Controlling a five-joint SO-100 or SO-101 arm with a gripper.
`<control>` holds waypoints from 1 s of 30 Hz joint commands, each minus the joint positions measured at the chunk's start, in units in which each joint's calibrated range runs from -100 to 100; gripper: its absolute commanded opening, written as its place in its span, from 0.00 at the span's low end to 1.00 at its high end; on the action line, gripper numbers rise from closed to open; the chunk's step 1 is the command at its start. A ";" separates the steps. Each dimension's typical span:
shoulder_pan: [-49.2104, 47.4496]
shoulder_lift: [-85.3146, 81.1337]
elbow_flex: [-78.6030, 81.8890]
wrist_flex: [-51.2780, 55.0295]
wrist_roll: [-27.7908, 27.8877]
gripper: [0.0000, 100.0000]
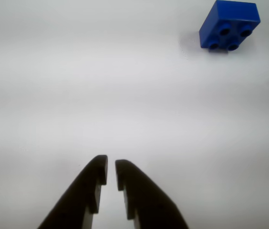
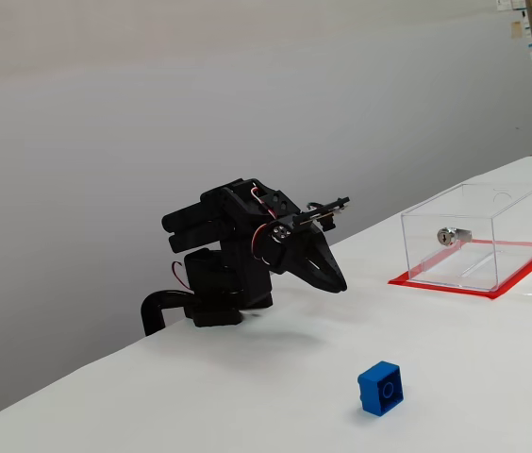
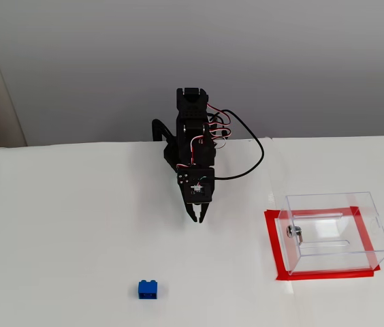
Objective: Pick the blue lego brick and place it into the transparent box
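Blue and studded, the blue lego brick (image 1: 230, 26) lies far right on the white table (image 1: 125, 95) in the wrist view, well apart from the empty gripper (image 1: 111, 168), whose jaws are nearly clenched. In a fixed view the brick (image 2: 380, 388) sits near, with the transparent box (image 2: 478, 236) far right. In the other fixed view the brick (image 3: 148, 289) lies near left of the gripper (image 3: 197, 219), the box (image 3: 331, 231) at right.

White table (image 3: 56, 231); plain grey wall (image 2: 153, 94)

From the wrist camera I see my jaws coming up from the bottom edge, two dark tapered fingers (image 1: 96, 186) with only a narrow slit between their tips, nothing held in it. The brick (image 1: 229, 26) lies well ahead of the jaws and off to their right, near the top corner, tilted, studs facing me. Plain white table (image 1: 101, 86) fills the rest.
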 commanded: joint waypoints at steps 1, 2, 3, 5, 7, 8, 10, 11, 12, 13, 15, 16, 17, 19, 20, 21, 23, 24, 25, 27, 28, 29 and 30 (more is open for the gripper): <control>0.41 -0.59 0.87 0.11 -0.03 0.02; 0.41 -0.59 0.87 0.11 -0.03 0.02; 0.41 -0.59 0.87 0.11 -0.03 0.02; 0.41 -0.59 0.87 0.11 -0.03 0.02; 0.41 -0.59 0.87 0.11 -0.03 0.02; 0.41 -0.59 0.87 0.11 -0.03 0.02; 0.41 -0.59 0.87 0.11 0.03 0.02; 0.41 -0.59 0.87 0.11 0.03 0.02; 0.34 -0.59 0.87 0.11 0.03 0.02; 0.41 -0.59 0.87 0.11 -0.03 0.02; 0.12 -0.59 0.87 0.11 0.18 0.02; 0.19 -0.59 0.87 0.11 -0.03 0.02; 0.41 -0.59 0.87 0.11 -0.23 0.02; 0.49 -0.59 0.87 0.11 -0.23 0.02; 0.26 -0.59 0.78 0.11 -0.18 0.02; 0.04 -0.59 0.78 0.11 -0.18 0.02; -0.11 -0.25 0.14 0.63 -0.23 0.02; -0.18 -0.08 -0.31 0.98 -0.23 0.02; -0.25 0.17 -0.58 0.98 -0.23 0.02; -1.51 2.12 -2.66 0.98 -0.08 0.02; -2.55 2.89 -3.38 0.55 0.08 0.02; -3.58 3.74 -4.11 0.28 0.13 0.02; -4.39 4.75 -4.74 0.28 0.13 0.02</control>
